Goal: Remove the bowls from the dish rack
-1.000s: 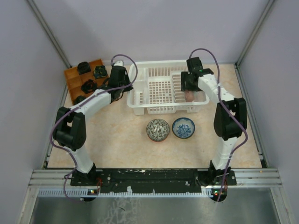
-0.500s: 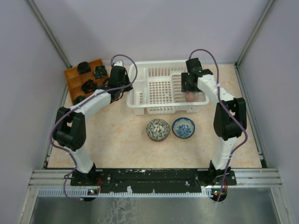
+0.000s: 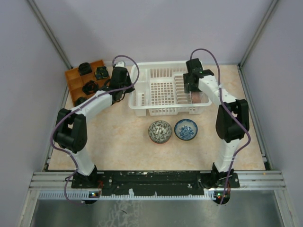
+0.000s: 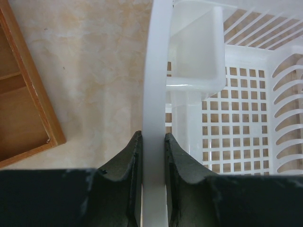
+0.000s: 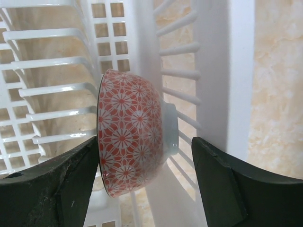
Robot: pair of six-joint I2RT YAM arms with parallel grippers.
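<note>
Both arms reach to the dish rack on the counter: we see the left tool clamped on its left rim, the right tool spread inside its right end. The right wrist view plainly shows the orange-red bowl on edge between those fingers. A grey-patterned bowl and a blue-speckled bowl sit outside it.

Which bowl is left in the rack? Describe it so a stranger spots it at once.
Look in the white dish rack, at its right end among the dividers. One bowl stands on edge there, between the right gripper's open fingers. It is orange-red with white flowers; the grey-patterned bowl and the blue bowl sit outside on the table.
</note>
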